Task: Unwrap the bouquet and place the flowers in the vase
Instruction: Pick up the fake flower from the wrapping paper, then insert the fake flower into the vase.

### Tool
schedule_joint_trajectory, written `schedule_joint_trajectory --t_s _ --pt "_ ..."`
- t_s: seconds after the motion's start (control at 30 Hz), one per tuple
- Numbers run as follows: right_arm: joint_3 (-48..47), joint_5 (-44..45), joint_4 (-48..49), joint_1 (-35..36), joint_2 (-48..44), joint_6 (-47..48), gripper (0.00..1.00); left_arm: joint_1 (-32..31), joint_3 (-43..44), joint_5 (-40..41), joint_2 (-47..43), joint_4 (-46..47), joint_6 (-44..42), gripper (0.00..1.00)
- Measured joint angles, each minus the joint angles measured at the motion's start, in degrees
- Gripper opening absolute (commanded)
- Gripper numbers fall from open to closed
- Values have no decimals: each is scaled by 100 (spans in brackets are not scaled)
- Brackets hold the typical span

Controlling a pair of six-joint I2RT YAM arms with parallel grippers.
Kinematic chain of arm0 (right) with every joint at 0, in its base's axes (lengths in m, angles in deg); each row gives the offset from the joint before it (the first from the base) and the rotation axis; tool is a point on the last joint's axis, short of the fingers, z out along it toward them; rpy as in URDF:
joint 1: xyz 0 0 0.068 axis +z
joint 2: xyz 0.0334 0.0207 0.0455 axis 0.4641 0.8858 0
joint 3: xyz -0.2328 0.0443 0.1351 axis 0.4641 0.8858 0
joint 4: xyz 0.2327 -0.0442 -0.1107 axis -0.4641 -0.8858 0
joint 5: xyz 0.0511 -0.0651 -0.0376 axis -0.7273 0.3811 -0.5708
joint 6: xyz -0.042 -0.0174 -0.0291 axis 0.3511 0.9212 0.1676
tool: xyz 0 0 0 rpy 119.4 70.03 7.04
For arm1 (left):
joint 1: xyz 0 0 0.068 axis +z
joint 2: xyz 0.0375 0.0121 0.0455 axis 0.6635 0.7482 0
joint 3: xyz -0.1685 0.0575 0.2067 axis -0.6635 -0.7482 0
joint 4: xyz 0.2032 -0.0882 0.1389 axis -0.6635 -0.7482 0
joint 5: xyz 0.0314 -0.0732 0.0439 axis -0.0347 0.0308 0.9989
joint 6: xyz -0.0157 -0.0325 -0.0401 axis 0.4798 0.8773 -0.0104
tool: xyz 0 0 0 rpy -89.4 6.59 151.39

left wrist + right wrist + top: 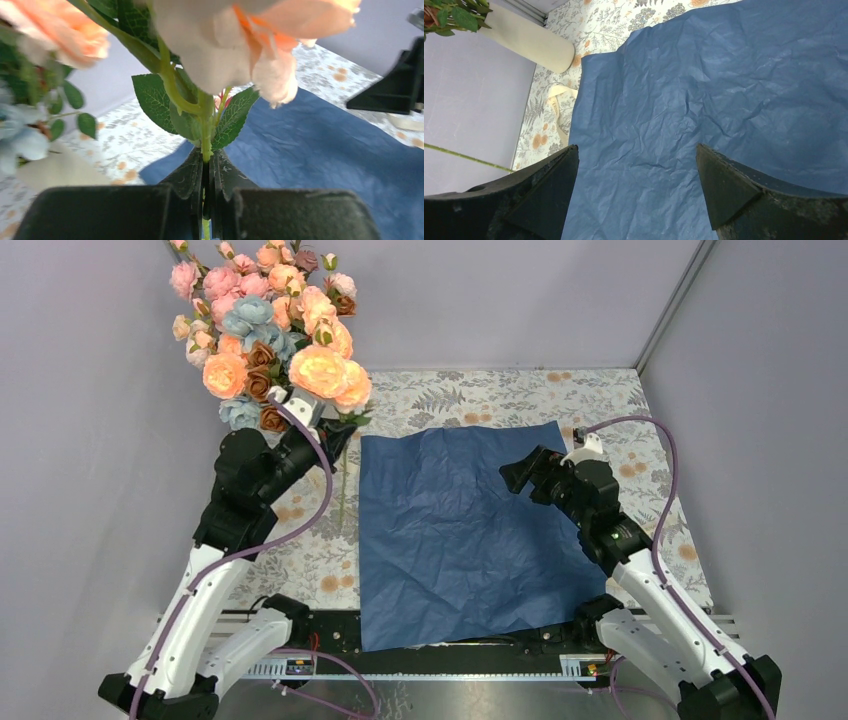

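Grips a green stem (206,142) with the left gripper (207,167), fingers (187,175) pressed almost together on it. Holds peach flowers (275,330) high over the far-left corner of the table (480,390), heads up near the back wall, beside others already in the vase: peach, pink, pale blue and brown. Shows, in the top view, a stem end (343,495) hanging below that gripper, just left of the paper (470,530).

Finds the paper dark blue and crinkled, spread flat across the middle of the table, with its near edge at the table's near edge.

Spreads the right gripper (636,150) wide above the right part of the paper. Grasps nothing: only bare sheet between its fingers.

Locates the vase (526,40) by the right wrist view: off-white, on the table just off the paper's far-left corner, with green leaves at its mouth end. Finds stems already inside. Hides the vase in the top view behind the flowers and left arm.

Notes a cream ribbon (555,105) on the table beside the paper's left edge, near the vase
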Motion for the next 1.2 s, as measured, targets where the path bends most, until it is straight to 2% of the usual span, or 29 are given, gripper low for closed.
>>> schedule_joint_trajectory --t_s 0.23,0.5,0.73,1.2 --pt "66 -203 0 -223 -22 -149 93 363 -26 503 -7 750 -297 0" --pt "201 -326 -9 -391 -225 -223 93 614 -264 529 -79 1945 -586 0" --pt "247 -424 -59 -483 -455 -234 93 964 -330 658 463 3082 -844 0" --pt "245 -365 -564 -605 -973 -103 93 1043 -442 1515 1604 5512 -1467 0"
